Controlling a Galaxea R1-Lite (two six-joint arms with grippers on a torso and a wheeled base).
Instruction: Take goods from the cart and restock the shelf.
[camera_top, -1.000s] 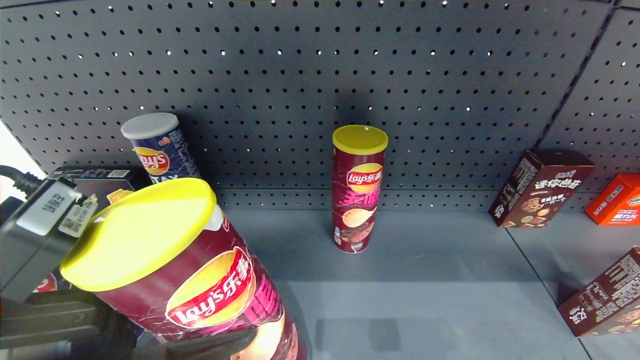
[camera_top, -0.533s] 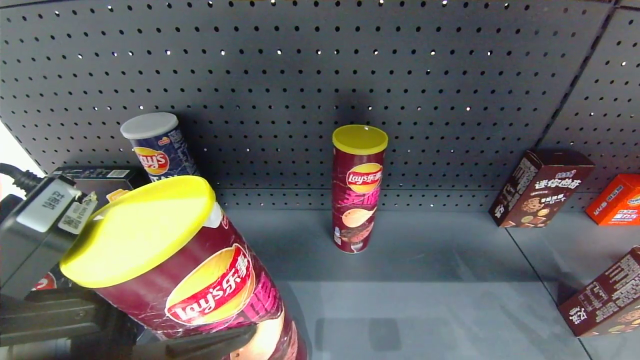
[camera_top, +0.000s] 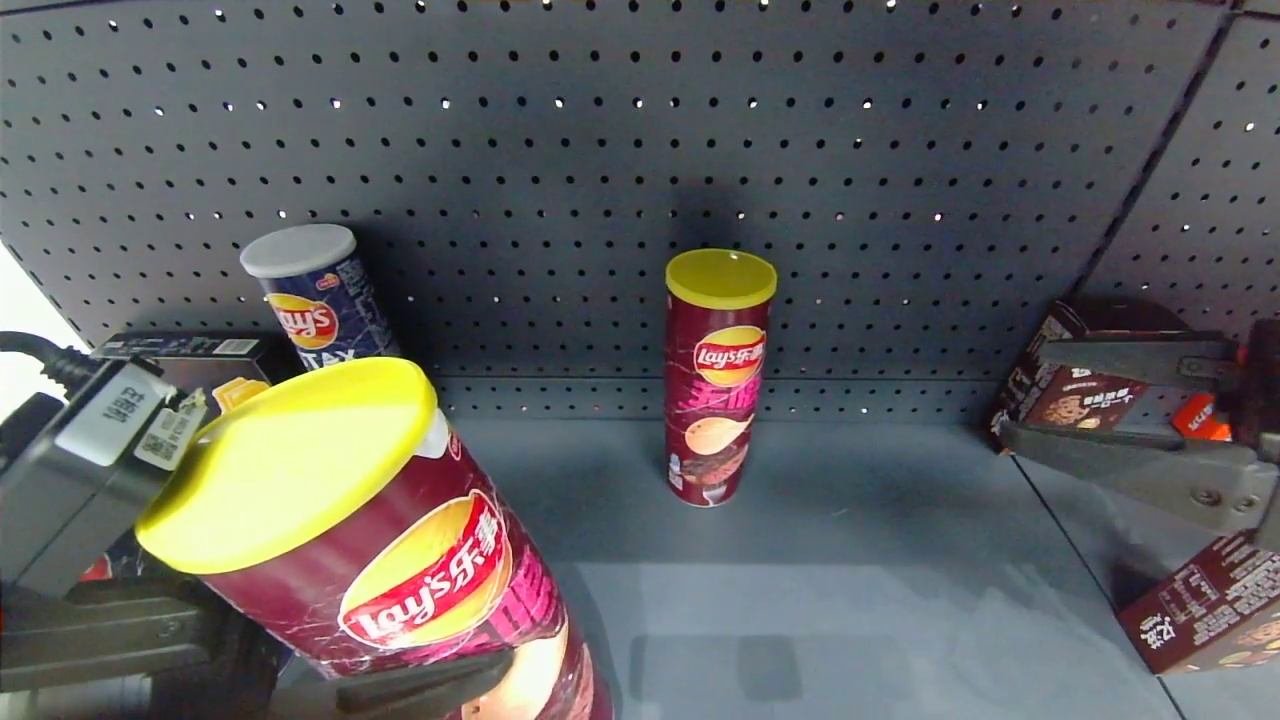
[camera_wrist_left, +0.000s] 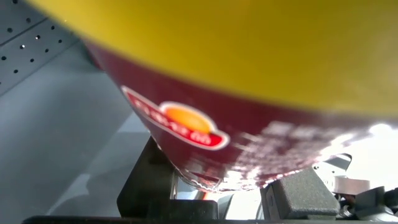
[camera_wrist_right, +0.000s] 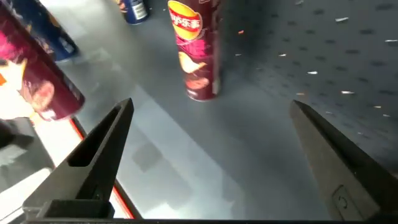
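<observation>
Left hand (camera_top: 300, 670) clamps a glossy, yellow-lidded cylindrical chips can (camera_top: 400, 540) at 8 o'clock. Right hand (camera_top: 1030, 393) gapes apart at 3 o'clock.

Held can (camera_top: 400, 560) is cut off below; right end effector (camera_top: 1025, 392) partly covers brown box (camera_top: 1090, 400)

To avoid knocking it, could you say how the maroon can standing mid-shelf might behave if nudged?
The standing can is tall on a narrow base, so it would probably tip easily. Its round body would then likely roll on the smooth shelf.
</observation>
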